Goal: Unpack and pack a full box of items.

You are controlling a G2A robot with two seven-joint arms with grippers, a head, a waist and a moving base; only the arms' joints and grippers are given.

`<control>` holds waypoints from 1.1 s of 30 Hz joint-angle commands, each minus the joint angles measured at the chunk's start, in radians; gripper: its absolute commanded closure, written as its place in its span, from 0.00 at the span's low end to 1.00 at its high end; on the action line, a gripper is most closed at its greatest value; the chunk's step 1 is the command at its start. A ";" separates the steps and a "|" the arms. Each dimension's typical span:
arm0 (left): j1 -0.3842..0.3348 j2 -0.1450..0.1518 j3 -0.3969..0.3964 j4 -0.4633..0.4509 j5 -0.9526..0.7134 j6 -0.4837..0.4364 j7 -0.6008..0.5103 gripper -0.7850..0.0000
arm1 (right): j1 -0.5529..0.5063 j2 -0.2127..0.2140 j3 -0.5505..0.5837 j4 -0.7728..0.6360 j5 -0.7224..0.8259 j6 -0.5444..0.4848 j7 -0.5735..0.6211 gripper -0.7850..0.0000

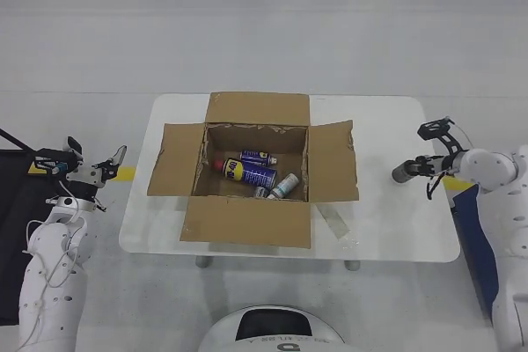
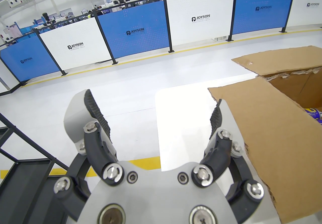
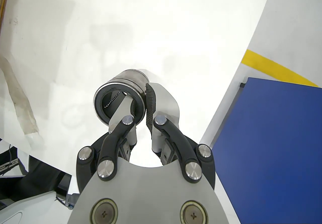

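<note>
- Two grippers flank the tabletop (image 1: 387, 123). At 9 o'clock, just off its edge, the left gripper (image 1: 92, 167) hangs with jaws spread wide and nothing between them. The left flap (image 1: 172, 158) lies just beside one jaw in the left wrist view, so a careless sweep inward could hook the cardboard and drag everything with it.
- One open box (image 1: 257, 110) sits at the tabletop's centre with all four flaps folded out. Nothing pins it down, so I judge it would slide under any push on a flap.
- Several spray cans (image 1: 244, 170) lie on their sides inside the box, with a white can (image 1: 284, 185) toward 5 o'clock. Being round, they may roll if the box is bumped. A heavy part dropped in could dent them or press a nozzle.
- One loose tape strip (image 1: 334, 220) lies on the tabletop at about 5 o'clock from the box. It could cling to anything set down on it.
- At 3 o'clock, over the tabletop near its edge, the right gripper (image 3: 138, 99) is closed on the bearing (image 3: 119, 96), a steel ring. One jaw is inside the bore and the other outside, so only the wall is pinched.
- That thin hold on smooth metal may let the bearing pivot or slip. If it lands on its side, it would likely roll off toward the blue panel (image 3: 271, 147). The right flap (image 1: 332, 163) lies between it and the box.
</note>
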 commanded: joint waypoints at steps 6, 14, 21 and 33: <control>0.000 0.000 0.000 0.000 0.000 0.000 0.000 0.00 | 0.043 -0.004 -0.053 0.050 0.012 -0.008 0.038 1.00; 0.000 0.000 0.000 0.000 0.000 0.000 0.000 0.00 | 0.065 -0.012 -0.115 0.073 0.009 0.020 0.044 0.74; 0.000 0.000 0.000 0.000 0.000 0.000 0.000 0.00 | 0.065 -0.006 -0.105 0.045 0.009 0.056 0.007 0.64; 0.000 0.000 0.000 0.000 0.000 0.000 0.000 0.00 | -0.271 0.049 0.216 -0.549 0.059 0.194 -0.106 0.00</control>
